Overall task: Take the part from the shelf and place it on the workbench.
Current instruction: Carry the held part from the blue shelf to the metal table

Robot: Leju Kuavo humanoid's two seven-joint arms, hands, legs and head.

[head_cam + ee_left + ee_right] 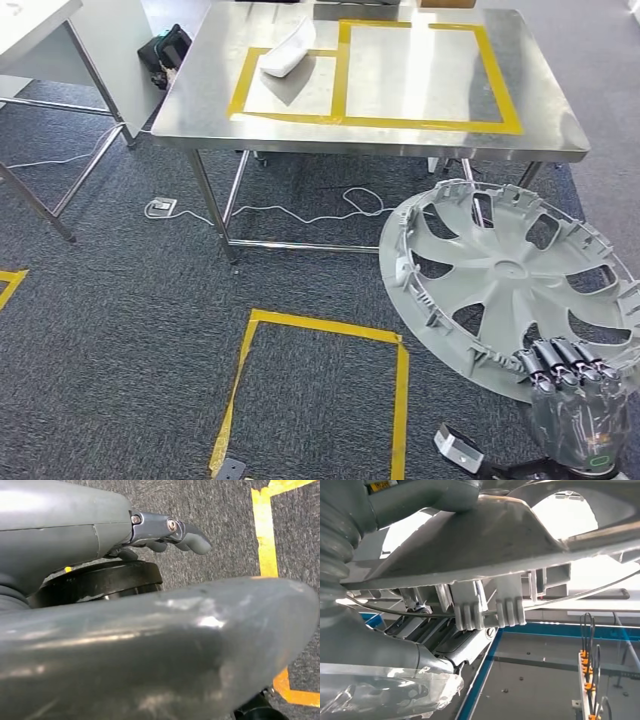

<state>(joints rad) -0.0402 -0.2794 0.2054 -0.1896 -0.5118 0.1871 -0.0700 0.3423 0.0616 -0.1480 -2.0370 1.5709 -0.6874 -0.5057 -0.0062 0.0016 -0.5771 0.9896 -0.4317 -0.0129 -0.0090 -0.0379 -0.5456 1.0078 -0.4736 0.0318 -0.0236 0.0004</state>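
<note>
While the carpet floor (113, 330) at far left shows a bit of yellow tape and legs of a side table (45, 40), the steel desk (196, 125) stands ahead, w/ yellow tape boxes (343, 75) marked on top. A white tray (287, 48) sits in the left box; a black bag (164, 47) lies on the floor just beside the desk's left end. A white cable (302, 212) runs under the desk. Nearer, a yellow tape square (398, 390) is on the carpet. The left robot hand (177, 532) hangs over the carpet, fingers curled, nothing in it. Far right, the grey wheel cover (506, 275) is up in the air, clear of the desk, tilted; the right robot hand (577, 395) grips its near rim.
</note>
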